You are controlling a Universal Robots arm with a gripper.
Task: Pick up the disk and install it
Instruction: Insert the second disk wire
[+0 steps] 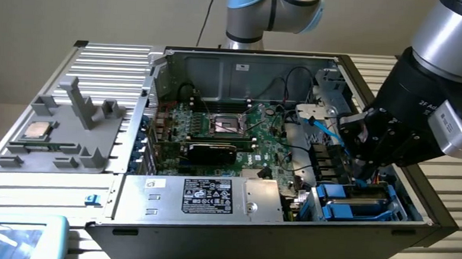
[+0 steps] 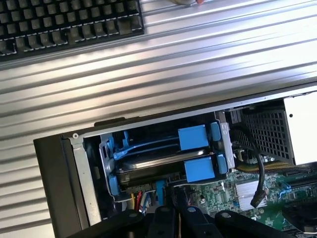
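Inside the open computer case point(image 1: 289, 227) on a ribbed metal table point(image 1: 108, 64), the disk point(image 2: 163, 161) sits in its blue-railed drive bay point(image 1: 354, 201) at the case's corner nearest the exterior view's right, its grey edge showing between blue tabs. The robot's black gripper point(image 1: 363, 166) hovers just above that bay, fingers drawn together and holding nothing. A silver box with a black label point(image 1: 208, 196) lies along the case's near edge, beside the motherboard point(image 1: 231, 129). A keyboard point(image 2: 64, 22) rests on the table on the near side of the case.
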